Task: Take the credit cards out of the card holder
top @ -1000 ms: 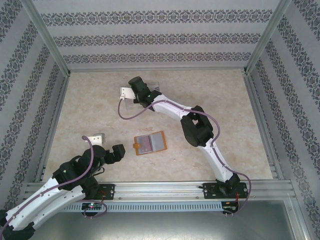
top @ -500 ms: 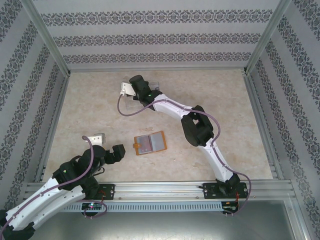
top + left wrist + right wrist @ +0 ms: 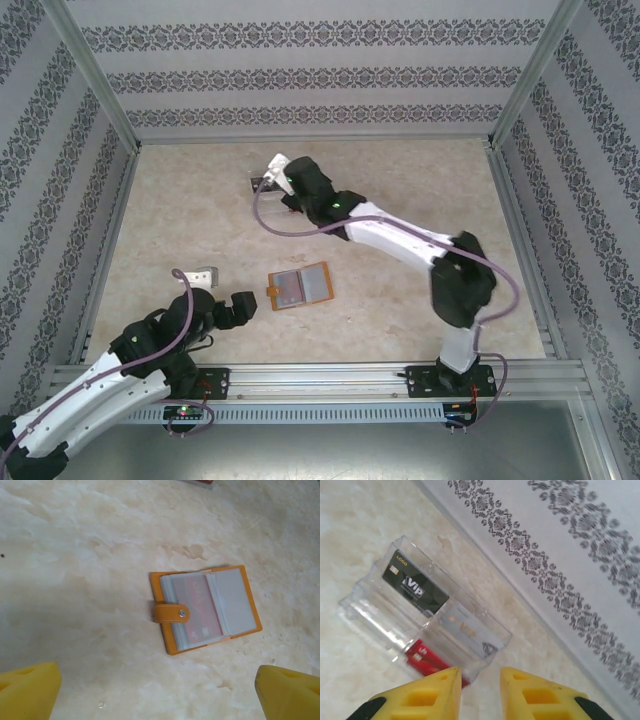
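My right gripper (image 3: pixel 479 680) has shifted rightward above the clear plastic card stand (image 3: pixel 365 605), jaws slightly apart and empty. The left gripper (image 3: pixel 238 305) waits, jaws spread wide, near the open orange-tan card holder (image 3: pixel 300 287), which lies mid-way across the desk (image 3: pixel 190 230). A red card (image 3: pixel 197 607) remains inside, so I'm not finished.

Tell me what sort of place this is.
Probably a robot test booth, not a home: a left arm and right arm bolted to a metal rail, a marble-look tabletop fenced by metal posts, and patterned wallpaper panels standing in as walls.
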Robot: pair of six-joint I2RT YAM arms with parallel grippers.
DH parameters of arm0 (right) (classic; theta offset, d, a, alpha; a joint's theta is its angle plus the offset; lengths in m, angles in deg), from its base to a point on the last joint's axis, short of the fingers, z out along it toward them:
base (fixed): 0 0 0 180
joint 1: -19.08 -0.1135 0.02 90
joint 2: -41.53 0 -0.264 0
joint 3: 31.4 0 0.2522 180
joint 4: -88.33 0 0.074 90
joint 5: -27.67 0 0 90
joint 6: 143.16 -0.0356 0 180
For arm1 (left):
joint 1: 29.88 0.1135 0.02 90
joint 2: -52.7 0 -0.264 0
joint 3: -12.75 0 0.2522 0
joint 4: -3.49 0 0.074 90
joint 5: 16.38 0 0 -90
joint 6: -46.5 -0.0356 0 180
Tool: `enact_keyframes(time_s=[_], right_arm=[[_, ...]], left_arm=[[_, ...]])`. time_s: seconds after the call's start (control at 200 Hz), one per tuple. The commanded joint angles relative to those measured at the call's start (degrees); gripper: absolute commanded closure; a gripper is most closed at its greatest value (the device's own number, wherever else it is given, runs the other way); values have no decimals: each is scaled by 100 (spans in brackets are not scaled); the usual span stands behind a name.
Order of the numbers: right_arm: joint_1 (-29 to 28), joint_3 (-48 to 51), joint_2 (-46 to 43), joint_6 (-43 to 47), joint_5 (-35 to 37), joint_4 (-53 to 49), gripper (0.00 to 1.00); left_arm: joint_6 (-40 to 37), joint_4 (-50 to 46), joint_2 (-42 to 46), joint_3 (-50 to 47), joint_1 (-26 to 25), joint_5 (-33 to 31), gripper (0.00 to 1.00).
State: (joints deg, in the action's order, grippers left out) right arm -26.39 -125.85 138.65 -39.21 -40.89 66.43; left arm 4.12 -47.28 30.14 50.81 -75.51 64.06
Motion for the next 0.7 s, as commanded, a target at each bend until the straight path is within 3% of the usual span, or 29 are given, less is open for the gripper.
enact_keyframes(time_s=[0.0, 0.205, 0.345, 0.515, 0.694], right_arm=[[40, 797, -650, -1562, -515, -409, 72], [46, 2314, -1943, -2617, -1354, -530, 76], [50, 3366, -2358, -3311, -1865, -125, 82], [46, 3905, -1946, -3784, -2653, 387, 84], [47, 3851, -1139, -3964, -3103, 682, 90]], left_arm=[[49, 687, -267, -120, 67, 330, 0], [382, 1970, -1170, -328, 49, 856, 6], [544, 2621, -1982, -308, -56, 930, 12], [609, 2948, -2965, -42, -208, 818, 26], [755, 3070, -3447, 92, -306, 641, 30]])
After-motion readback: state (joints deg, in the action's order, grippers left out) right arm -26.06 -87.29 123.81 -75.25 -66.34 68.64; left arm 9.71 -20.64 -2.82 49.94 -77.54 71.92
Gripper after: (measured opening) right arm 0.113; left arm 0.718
